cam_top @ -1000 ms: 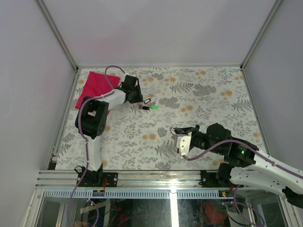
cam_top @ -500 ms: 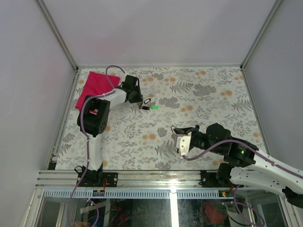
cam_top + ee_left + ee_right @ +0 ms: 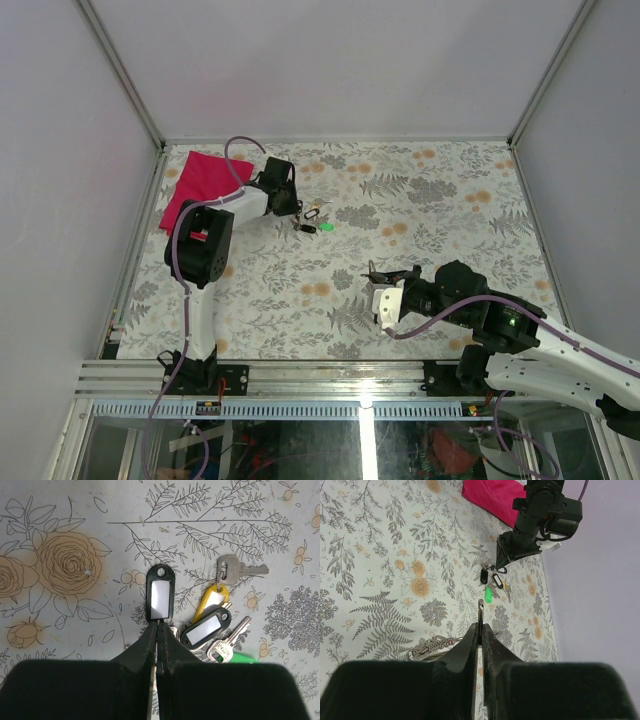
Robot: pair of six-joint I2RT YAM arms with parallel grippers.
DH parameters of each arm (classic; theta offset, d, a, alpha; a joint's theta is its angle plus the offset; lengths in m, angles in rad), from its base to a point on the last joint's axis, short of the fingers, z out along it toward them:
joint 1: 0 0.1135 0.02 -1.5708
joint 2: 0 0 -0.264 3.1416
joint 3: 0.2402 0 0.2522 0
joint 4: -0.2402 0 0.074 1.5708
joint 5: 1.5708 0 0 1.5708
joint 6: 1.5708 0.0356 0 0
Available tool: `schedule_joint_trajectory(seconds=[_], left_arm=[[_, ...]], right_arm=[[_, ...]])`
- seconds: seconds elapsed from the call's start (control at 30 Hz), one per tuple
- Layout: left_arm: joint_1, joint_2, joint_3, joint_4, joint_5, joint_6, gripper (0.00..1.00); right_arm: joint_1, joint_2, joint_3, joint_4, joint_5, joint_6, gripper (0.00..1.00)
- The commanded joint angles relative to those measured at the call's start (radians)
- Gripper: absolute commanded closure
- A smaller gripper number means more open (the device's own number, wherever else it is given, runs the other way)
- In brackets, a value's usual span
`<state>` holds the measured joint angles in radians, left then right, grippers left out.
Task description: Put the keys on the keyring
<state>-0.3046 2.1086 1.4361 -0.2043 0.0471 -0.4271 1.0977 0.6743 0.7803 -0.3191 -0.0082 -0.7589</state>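
Left gripper (image 3: 159,627) is pinched shut on the bottom end of a black tag (image 3: 160,592) in the bunch of keys (image 3: 311,218), which lie on the table (image 3: 450,200) upper left of centre, right of the red cloth (image 3: 198,180). Right gripper (image 3: 481,626), lower centre, clamps the keyring (image 3: 480,610) upright, well apart from them

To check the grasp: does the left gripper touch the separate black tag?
Touching. Left wrist view: the left gripper pinches the black tag at its end.
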Motion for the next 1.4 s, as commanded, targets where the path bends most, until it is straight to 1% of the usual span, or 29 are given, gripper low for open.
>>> schedule_joint_trajectory(seconds=[0.0, 0.17, 0.3, 0.4, 0.63, 0.87, 1.03, 1.13, 1.23, 1.37], left_arm=[[0.01, -0.018, -0.002, 0.032, -0.012, 0.04, 1.0], [0.01, -0.119, -0.062, 0.065, 0.009, 0.097, 1.0], [0.004, -0.236, -0.127, 0.098, 0.066, 0.157, 1.0], [-0.018, -0.323, -0.168, 0.118, 0.112, 0.176, 1.0], [-0.095, -0.541, -0.286, 0.15, 0.256, 0.222, 1.0], [-0.119, -0.764, -0.47, 0.203, 0.461, 0.241, 1.0], [-0.179, -0.923, -0.604, 0.251, 0.553, 0.27, 1.0], [-0.221, -0.977, -0.657, 0.279, 0.583, 0.251, 1.0], [-0.263, -1.01, -0.697, 0.292, 0.565, 0.239, 1.0], [-0.28, -1.007, -0.737, 0.321, 0.566, 0.219, 1.0]], right_arm=[[0.008, -0.006, 0.016, 0.022, 0.026, 0.012, 1.0], [0.009, -0.008, 0.016, 0.018, 0.028, -0.003, 1.0], [0.009, -0.012, 0.017, 0.017, 0.02, -0.027, 1.0], [0.009, -0.02, 0.014, 0.027, 0.01, -0.048, 1.0], [0.01, -0.028, 0.029, 0.037, -0.008, -0.082, 1.0], [0.008, -0.049, 0.02, 0.08, -0.046, -0.112, 1.0], [0.009, -0.08, -0.001, 0.122, -0.082, -0.187, 1.0], [0.009, -0.098, -0.019, 0.133, -0.104, -0.292, 1.0], [0.009, -0.119, -0.051, 0.155, -0.115, -0.384, 1.0], [0.01, -0.127, -0.076, 0.19, -0.123, -0.456, 1.0]])
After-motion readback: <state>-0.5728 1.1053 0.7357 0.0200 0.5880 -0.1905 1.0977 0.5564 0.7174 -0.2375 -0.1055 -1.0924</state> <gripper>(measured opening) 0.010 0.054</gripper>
